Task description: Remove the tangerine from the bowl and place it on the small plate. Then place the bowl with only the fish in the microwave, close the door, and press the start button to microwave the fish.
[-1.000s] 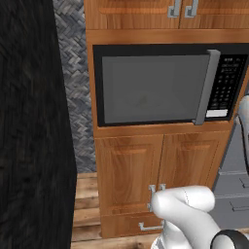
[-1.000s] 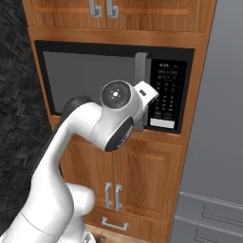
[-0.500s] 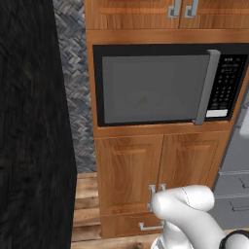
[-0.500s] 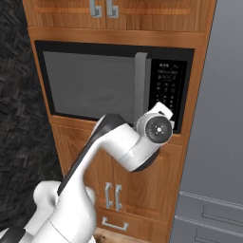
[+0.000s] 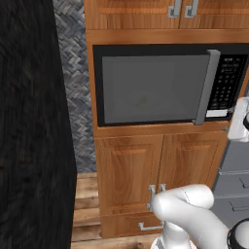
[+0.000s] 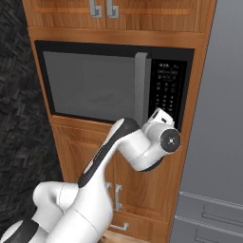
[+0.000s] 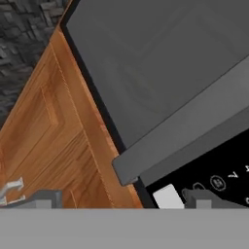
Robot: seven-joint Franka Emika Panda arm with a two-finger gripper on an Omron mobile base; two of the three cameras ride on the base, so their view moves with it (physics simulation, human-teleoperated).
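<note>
The gripper (image 7: 121, 200) is hanging just below the microwave (image 6: 114, 80), near its keypad (image 6: 170, 92). Its fingers (image 7: 44, 198) are spread wide apart and holding nothing. The door (image 5: 155, 87) is looking shut, so I think only pressing the white start button (image 7: 168, 197) is left. The bowl is probably sitting inside, hidden.

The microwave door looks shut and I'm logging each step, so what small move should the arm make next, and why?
Probably ease the hand forward onto the white button at the bottom of the keypad panel. The door lies closed against the microwave, and in the hand view the button sits just ahead, between the fingers, so pressing start seems to be what remains.
</note>
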